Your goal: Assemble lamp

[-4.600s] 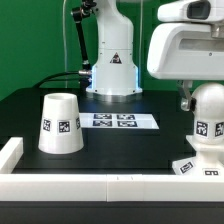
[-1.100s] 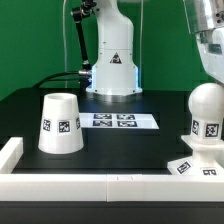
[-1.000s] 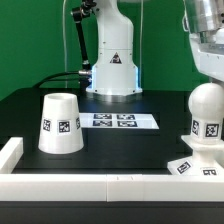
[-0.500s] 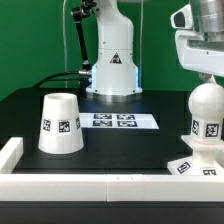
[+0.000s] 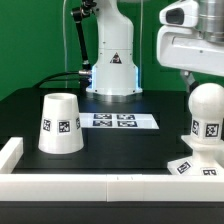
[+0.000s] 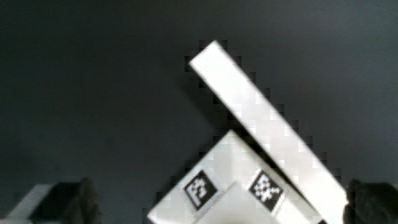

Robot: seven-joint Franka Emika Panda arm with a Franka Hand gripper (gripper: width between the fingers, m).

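Arm w/ tool (image 5: 186, 78) hangs above bulb (image 5: 206, 110) on base (image 5: 197, 166); tool's fingers apart, holding nothing

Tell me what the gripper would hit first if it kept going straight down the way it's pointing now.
Probably the base: in the wrist view its tagged corner lies ahead between the fingertips, with black table around it. In the exterior view the gripper hangs above and just behind the bulb, so depth is uncertain; it might graze that first.
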